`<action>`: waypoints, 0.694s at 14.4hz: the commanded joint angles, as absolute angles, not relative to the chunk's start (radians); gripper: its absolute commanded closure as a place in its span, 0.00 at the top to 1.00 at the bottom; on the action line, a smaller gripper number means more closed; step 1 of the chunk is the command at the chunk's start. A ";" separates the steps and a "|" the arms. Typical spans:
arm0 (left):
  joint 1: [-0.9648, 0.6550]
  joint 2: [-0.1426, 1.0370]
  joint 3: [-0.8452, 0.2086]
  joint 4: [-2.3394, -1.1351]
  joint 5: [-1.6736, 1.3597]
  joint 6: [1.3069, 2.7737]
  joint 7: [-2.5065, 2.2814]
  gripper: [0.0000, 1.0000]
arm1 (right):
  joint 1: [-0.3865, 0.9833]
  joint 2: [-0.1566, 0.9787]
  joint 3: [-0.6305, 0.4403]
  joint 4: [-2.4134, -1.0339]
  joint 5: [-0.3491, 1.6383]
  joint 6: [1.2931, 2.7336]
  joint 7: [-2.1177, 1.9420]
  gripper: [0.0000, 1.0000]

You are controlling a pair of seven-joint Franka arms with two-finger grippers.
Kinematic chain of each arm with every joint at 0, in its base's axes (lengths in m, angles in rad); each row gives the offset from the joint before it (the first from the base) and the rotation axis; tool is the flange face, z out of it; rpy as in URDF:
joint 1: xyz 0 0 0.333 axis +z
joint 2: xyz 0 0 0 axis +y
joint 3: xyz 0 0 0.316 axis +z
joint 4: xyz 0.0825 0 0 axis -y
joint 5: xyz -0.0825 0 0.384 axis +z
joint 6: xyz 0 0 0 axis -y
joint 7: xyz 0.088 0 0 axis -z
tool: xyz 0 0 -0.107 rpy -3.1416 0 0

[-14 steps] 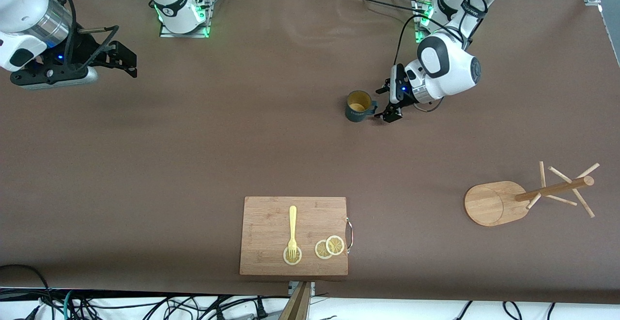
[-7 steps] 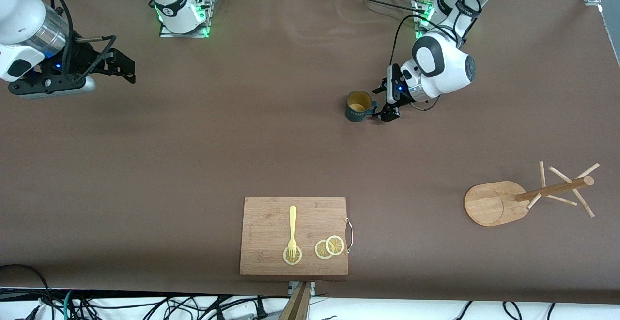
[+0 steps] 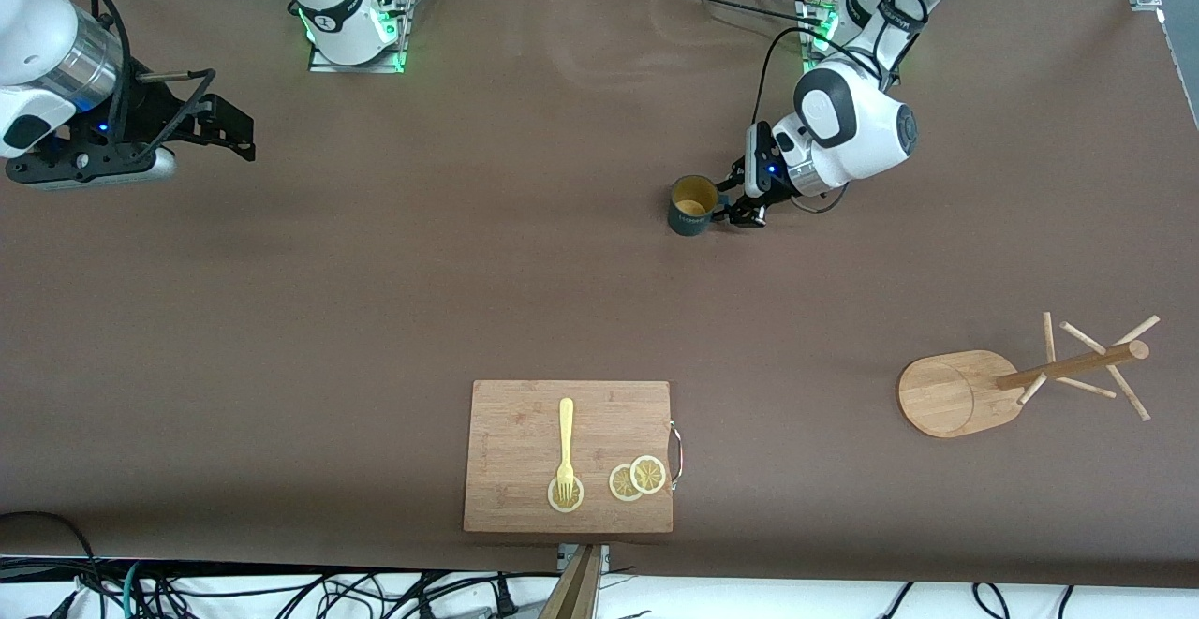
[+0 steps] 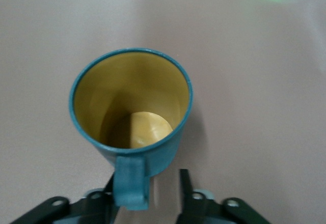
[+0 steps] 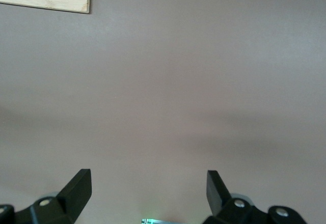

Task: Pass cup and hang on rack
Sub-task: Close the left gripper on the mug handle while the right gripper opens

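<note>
Two tools are in my views. My left tool (image 3: 729,214) sits low at the worktop, its fingers (image 4: 185,186) drawn in narrow on either side of the loop handle of the small dark teal cup (image 3: 691,206) with the yellowish-tan inside. In the left wrist view one finger hides under the handle and the other stands just beside it with a slim gap, so I cannot tell whether the grip has fully seated. The cup stands upright on the worktop, mouth up, handle toward the left tool, toward the left arm's end and close to that arm's base.

My right tool (image 3: 239,132) waits in the air over the right arm's end of the worktop, fingers spread wide with nothing between them; its wrist view shows only bare cloth and a corner of the board.

Nearer to the front camera than the cup, at the left arm's end, the light wooden mug rack (image 3: 955,392) stands upright, oval base flat, post rising and thin pegs pointing outward. The rectangular wooden cutting board (image 3: 515,432) rests near the front edge, carrying a pale yellow fork (image 3: 566,446) and three lemon slices (image 3: 637,478).

A brown cloth (image 3: 375,301) covers the whole worktop, slightly rippled between the arm bases. Loose cables (image 3: 281,591) trail along the front edge.
</note>
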State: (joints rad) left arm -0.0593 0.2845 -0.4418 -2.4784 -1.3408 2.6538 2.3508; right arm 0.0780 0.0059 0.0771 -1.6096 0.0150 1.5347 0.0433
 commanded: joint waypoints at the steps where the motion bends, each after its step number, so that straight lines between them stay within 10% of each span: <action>1: -0.058 0.298 -0.449 -2.477 -1.390 2.668 2.395 0.33 | 0.066 0.015 0.083 -1.582 -0.003 1.513 0.035 1.00; 5: -0.051 0.296 -0.448 -2.476 -1.390 2.661 2.395 0.00 | 0.066 0.015 0.071 -1.575 -0.008 1.517 0.040 1.00; 10: -0.009 0.276 -0.434 -2.464 -1.390 2.599 2.358 0.00 | 0.064 0.017 0.069 -1.560 -0.003 1.525 0.048 1.00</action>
